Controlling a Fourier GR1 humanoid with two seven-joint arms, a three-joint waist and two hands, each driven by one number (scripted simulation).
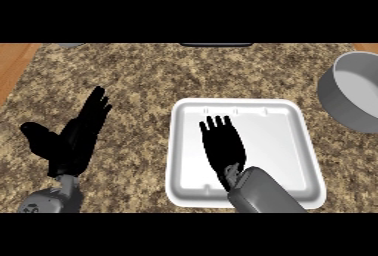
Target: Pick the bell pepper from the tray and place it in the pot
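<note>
The right hand (221, 145) lies flat over the white tray (289, 150), fingers straight and slightly spread, pointing away from the robot, with nothing visibly held. No bell pepper shows anywhere: the tray's floor on either side of the hand and beyond its fingertips is bare white, so the pepper, if it is on the tray at all, could only be hidden beneath the palm or fingers, and that cannot be told from here. The grey pot (348, 92) stands ahead of this hand and well off to its right, partly cut by the view's edge and apart from the tray's far right corner; what shows of its inside looks empty. The left hand (77, 135) rests open, fingers up, over the speckled counter (148, 70), well to the left of the tray. The step in hand appears to be the reach for the pick, with no grasp made yet. The next move probably calls for lowering the right hand and curling its fingers round the pepper, should it lie beneath, then lifting clear of the tray's rim and carrying forward and rightward over the pot's wall.
</note>
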